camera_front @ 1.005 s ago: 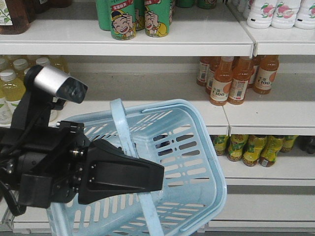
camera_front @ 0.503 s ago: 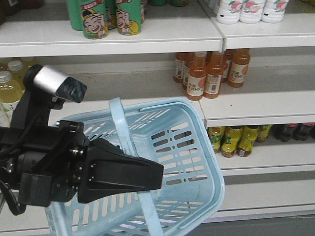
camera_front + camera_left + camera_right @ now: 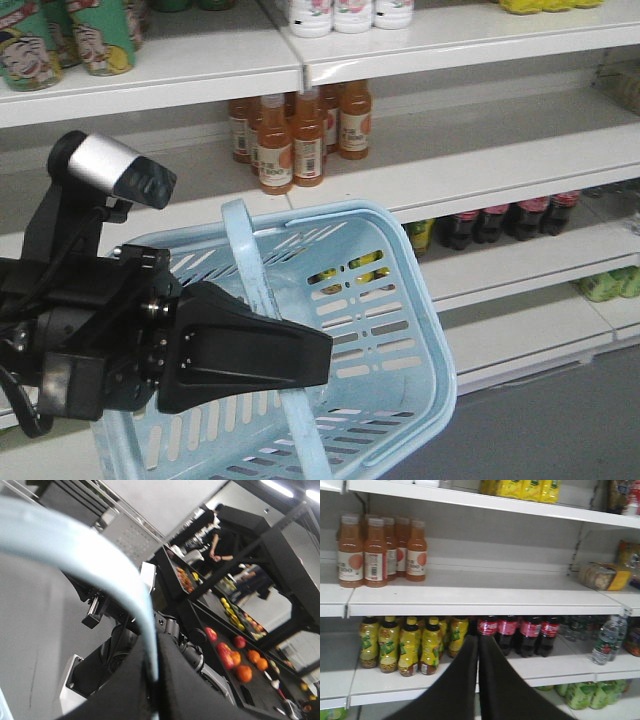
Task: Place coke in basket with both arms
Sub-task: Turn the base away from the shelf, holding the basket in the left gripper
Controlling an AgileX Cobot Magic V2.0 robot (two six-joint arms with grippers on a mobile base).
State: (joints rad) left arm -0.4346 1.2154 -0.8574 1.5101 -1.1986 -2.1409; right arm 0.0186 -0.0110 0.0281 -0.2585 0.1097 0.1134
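The pale blue basket (image 3: 400, 330) hangs tilted in front of the shelves in the front view. My left gripper (image 3: 300, 362) is shut on its flat blue strap handle (image 3: 245, 260). In the left wrist view the handle (image 3: 90, 555) curves down between the closed jaws of the left gripper (image 3: 152, 680). My right gripper (image 3: 478, 641) is shut and empty, and it points at a shelf row of dark plastic cola bottles (image 3: 520, 630). The slim red aluminium coke is not in view.
White shelves hold orange drink bottles (image 3: 290, 140), yellow-labelled bottles (image 3: 410, 645), green cans (image 3: 100, 35) and water bottles (image 3: 607, 640). Grey floor (image 3: 560, 420) shows at the lower right. The left wrist view shows black fruit racks (image 3: 235, 655) and a person (image 3: 220, 540).
The shelves have slid left across the front view, and dark cola bottles and floor have come into sight on the right. The left gripper still holds the basket in the same place in the frame.
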